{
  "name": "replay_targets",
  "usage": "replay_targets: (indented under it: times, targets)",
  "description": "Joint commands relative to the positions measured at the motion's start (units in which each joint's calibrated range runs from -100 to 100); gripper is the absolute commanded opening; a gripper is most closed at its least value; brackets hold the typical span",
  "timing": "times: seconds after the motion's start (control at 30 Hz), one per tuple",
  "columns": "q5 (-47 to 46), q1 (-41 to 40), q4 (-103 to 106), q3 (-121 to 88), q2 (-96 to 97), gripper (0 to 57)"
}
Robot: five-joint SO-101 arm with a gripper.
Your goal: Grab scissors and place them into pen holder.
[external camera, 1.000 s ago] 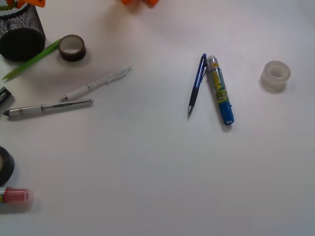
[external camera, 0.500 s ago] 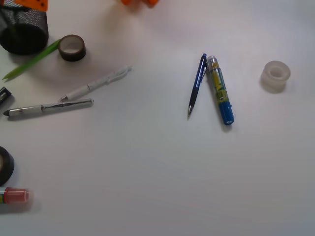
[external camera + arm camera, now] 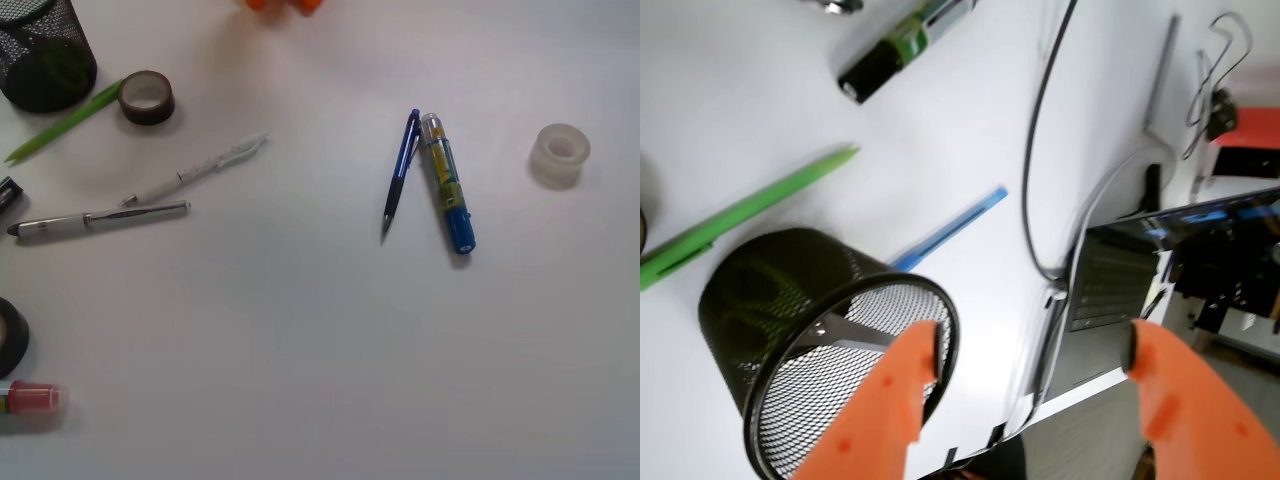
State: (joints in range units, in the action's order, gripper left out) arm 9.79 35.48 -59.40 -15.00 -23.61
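Note:
The black wire-mesh pen holder [image 3: 40,55] stands upright at the far left corner of the front view. In the wrist view the pen holder [image 3: 790,300] is at lower left, and the scissors [image 3: 845,335] lie inside it: silver blades show through the mouth and light-green handles through the mesh. My gripper [image 3: 1030,350] is open and empty, with its orange fingers [image 3: 890,400] wide apart. The left finger hangs beside the holder's rim. The gripper's jaws are out of the front view.
A green pen [image 3: 65,122] and a brown tape roll [image 3: 147,97] lie next to the holder. A white pen [image 3: 200,165], silver pen [image 3: 100,218], blue pen [image 3: 400,170], blue-yellow marker [image 3: 447,185], clear tape roll [image 3: 559,153] and black tape roll [image 3: 10,335] lie around. A cable [image 3: 1040,150] runs by.
The orange gripper part over the holder has left the front view. The holder, tilted one second ago, now stands upright and slightly farther back.

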Motion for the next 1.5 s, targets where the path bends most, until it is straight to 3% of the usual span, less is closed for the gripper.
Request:
replay_targets:
  times: [0.0, 0.23, 0.37, 0.7, 0.93, 1.2, 1.27, 1.4, 1.47]
  targets:
    - [-1.5, -5.3, -7.1, 11.7, -1.2, 20.9]
    - [-9.9, -31.3, -19.7, 16.5, -14.5, 21.0]
    - [-8.7, -39.7, -20.9, 6.1, -33.6, 21.0]
    - [-4.3, -39.9, -1.3, -51.4, -75.4, 20.8]
    - [-2.2, -39.6, 2.7, -71.0, -74.7, 20.7]
    - [-0.7, -33.9, 4.5, -83.5, -75.5, 20.2]
    - [-0.7, -33.6, 4.4, -83.4, -75.5, 15.6]
    - [-0.8, -33.9, 4.1, -83.3, -75.5, 0.0]
    - [-2.2, -34.2, 3.5, -83.1, -75.5, 0.2]
